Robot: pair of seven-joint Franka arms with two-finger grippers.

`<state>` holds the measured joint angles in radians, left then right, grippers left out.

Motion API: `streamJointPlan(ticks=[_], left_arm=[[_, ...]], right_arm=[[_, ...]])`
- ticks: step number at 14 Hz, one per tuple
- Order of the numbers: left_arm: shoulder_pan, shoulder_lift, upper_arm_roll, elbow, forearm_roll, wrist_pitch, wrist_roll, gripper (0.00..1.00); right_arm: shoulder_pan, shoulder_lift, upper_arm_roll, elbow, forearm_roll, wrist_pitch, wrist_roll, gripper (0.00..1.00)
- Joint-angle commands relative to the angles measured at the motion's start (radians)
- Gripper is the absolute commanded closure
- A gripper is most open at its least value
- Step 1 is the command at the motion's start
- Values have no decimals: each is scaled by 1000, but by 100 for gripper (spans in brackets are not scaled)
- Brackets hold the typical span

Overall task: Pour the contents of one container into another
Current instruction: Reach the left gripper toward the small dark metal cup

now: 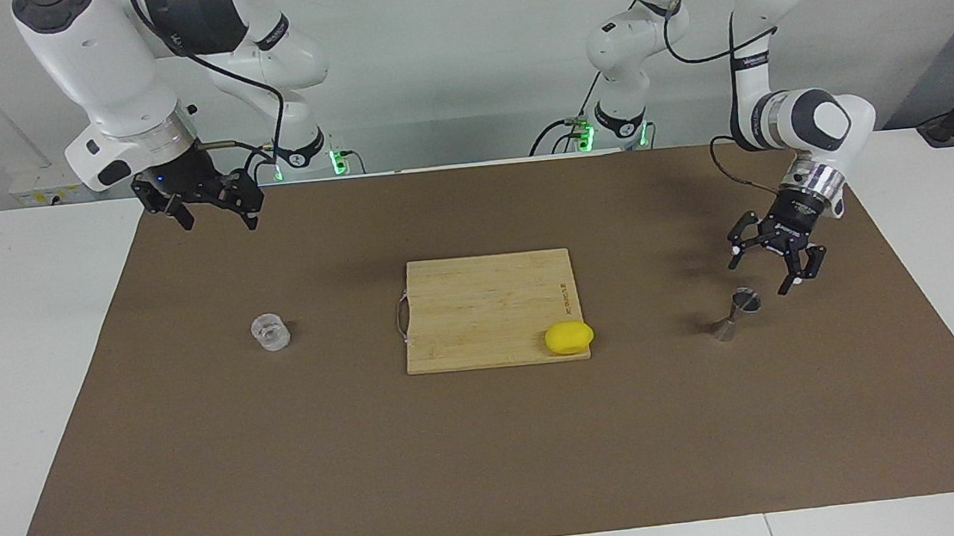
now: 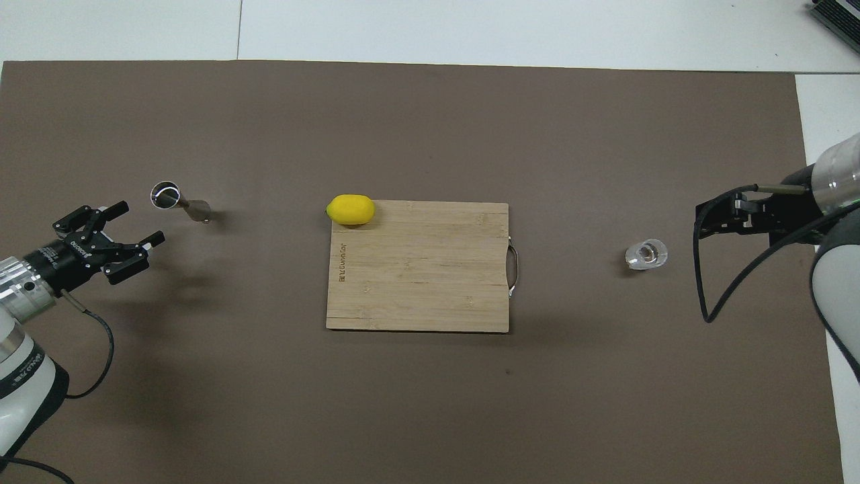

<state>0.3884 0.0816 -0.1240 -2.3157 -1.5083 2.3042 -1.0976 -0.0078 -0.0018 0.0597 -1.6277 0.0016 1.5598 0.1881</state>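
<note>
Facing view: the glass cup (image 1: 270,332) stands upright on the brown mat (image 1: 493,456), centre-left of the frame, untouched. The steel jigger (image 1: 734,315) stands centre-right, also free. Between them lies a wooden cutting board (image 1: 489,306) with a lemon (image 1: 569,337) at its lower right corner.

The right gripper (image 1: 209,212) hangs at upper left, well apart from the cup, fingers spread and empty. The left gripper (image 1: 774,263) hovers just above the jigger, fingers spread, holding nothing. Neither container has been taken up; pouring has not begun.

Handling, as judged: the cup is short, round, thick-walled clear glass, likely light but slick and breakable; a grip across its side walls near mid-height looks soundest. The jigger is rigid polished metal, two cones meeting at a thin waist, probably light and easily tipped; the waist is the natural hold. The mat looks matte, the board smooth-grained.
</note>
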Motion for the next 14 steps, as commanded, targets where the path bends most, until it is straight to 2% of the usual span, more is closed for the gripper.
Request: streamJointPlan(ticks=[1, 14], left_arm=[[-2, 12, -6, 12, -26, 23, -4, 0], [-6, 12, -8, 12, -44, 41, -4, 0]], right_arm=[[-17, -15, 5, -11, 21, -9, -26, 0], [-17, -15, 5, -11, 21, -9, -26, 0]])
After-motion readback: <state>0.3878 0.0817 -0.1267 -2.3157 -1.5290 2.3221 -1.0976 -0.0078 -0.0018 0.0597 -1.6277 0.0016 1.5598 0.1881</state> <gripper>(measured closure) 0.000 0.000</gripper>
